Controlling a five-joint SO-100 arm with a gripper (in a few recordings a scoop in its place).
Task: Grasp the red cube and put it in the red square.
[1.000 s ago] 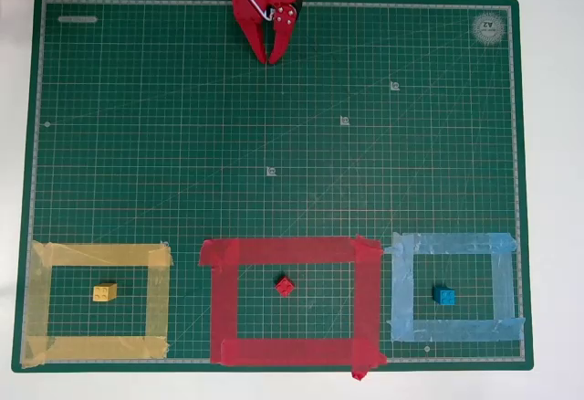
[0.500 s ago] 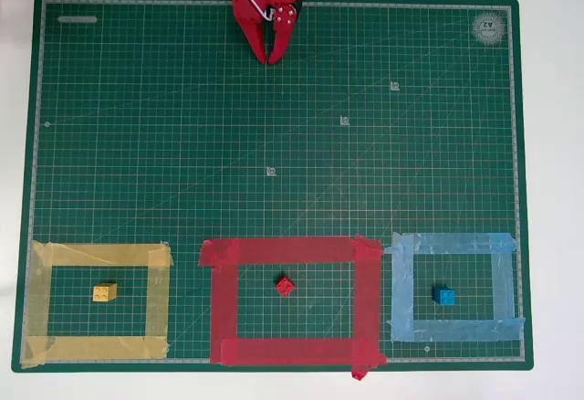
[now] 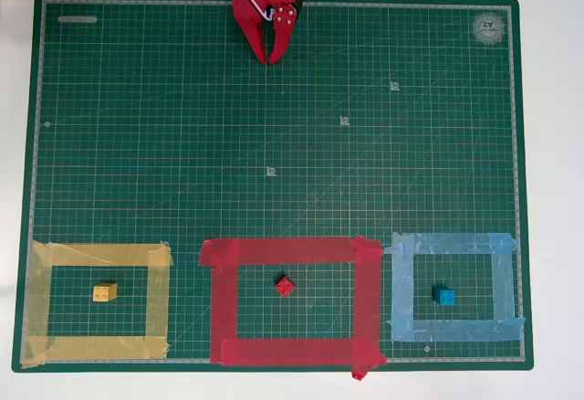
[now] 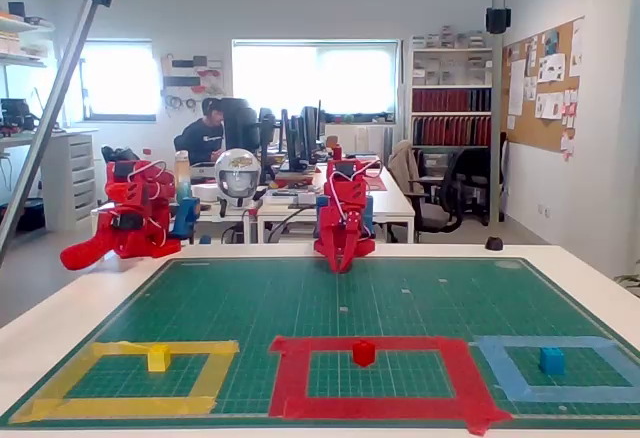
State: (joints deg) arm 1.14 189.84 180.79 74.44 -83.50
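The red cube [image 3: 285, 285] [image 4: 363, 352] rests on the green mat inside the red square [image 3: 224, 295] [image 4: 291, 372], near its middle. My red gripper [image 3: 271, 57] [image 4: 340, 265] hangs at the far edge of the mat, well away from the cube, fingers pointing down and closed together with nothing between them.
A yellow block [image 3: 105, 292] lies inside a yellow tape outline [image 3: 158, 300] at the overhead view's left. A blue block [image 3: 444, 296] lies inside a light blue outline [image 3: 401, 290] at the right. The green cutting mat [image 3: 274, 144] covers the white table.
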